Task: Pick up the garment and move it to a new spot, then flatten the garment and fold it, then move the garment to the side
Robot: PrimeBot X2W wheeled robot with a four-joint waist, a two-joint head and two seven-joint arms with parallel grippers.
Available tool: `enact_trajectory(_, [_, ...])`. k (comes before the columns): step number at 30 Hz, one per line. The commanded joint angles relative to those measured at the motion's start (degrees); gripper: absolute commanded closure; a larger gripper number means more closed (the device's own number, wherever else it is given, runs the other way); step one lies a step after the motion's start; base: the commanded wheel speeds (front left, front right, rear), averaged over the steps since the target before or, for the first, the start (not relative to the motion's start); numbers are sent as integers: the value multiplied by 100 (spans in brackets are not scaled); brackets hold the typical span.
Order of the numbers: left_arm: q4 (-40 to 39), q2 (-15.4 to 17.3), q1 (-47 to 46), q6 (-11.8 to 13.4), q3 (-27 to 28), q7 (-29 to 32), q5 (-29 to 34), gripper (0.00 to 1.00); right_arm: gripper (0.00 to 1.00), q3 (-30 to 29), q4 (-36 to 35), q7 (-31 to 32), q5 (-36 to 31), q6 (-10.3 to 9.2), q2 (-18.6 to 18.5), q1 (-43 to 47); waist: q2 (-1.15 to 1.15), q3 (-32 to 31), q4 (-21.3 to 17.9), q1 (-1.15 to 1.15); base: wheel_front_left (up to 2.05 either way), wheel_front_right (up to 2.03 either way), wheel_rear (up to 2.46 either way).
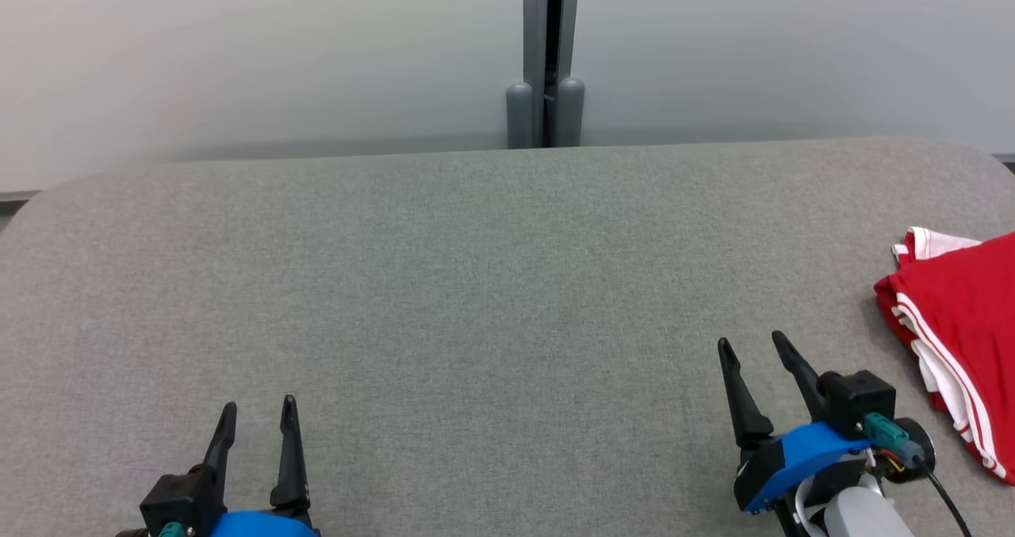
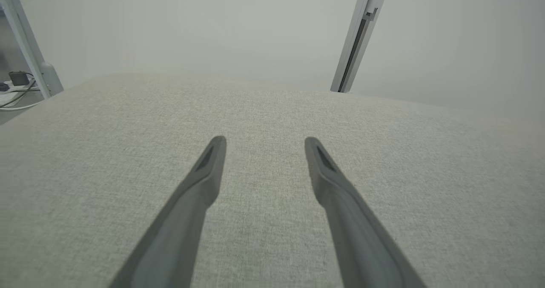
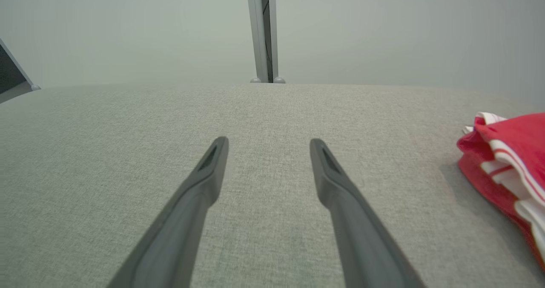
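Nearest the viewer, the left gripper, two long dark fingers, sits low at the near left with its fingers parted and nothing between them. The right gripper, likewise parted and empty, stands a little farther in at the near right, fingers pointing up the table. The red garment with white striped trim lies as a compact, layered bundle on the grey fabric-covered table. It is to the right of the right gripper and slightly beyond its fingertips, apart from it. Its visible edge runs roughly near to far, and its right part is cut off by the frame. The right arm is plainly the nearer; the left is well apart across the table. Nothing stands between the right gripper and the garment. Beyond the table's far edge a grey partition post rises against a pale wall. A bundle at the side fits either a garment awaiting pickup or one already folded and set aside; whether the layers form a tidy fold cannot be told.
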Motion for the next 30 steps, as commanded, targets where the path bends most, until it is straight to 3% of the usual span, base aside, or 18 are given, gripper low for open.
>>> enact_trajectory(1, [-21, -7, 68, -4, -6, -23, -19, 0, 0, -2, 3, -24, 21, -2, -18, 132, 0, -52, 17, 1, 0, 0, 0])
enact_trajectory(12, [-31, -7, 357, 4, -27, -23, -204, 0, 0, 72, 34, -24, 55, -2, -18, 305, 0, -242, -14, 1, 0, 0, 0])
enact_trajectory(13, [-28, -2, 350, 15, -26, 0, -199, 100, 100, 66, 35, 0, 34, 0, -1, 226, 0, -243, -12, 1, 0, 0, 0])
enact_trajectory(17, [156, -13, 385, 15, -21, 36, -211, 100, 100, 61, 195, 37, 46, 0, 14, 310, 0, -245, -10, 1, 0, 0, 0])
enact_trajectory(30, [22, -11, 188, -5, 91, 419, -1602, 100, 100, -124, -138, 425, 1550, 0, 10, 376, 0, -260, 27, 1, 0, 0, 0])
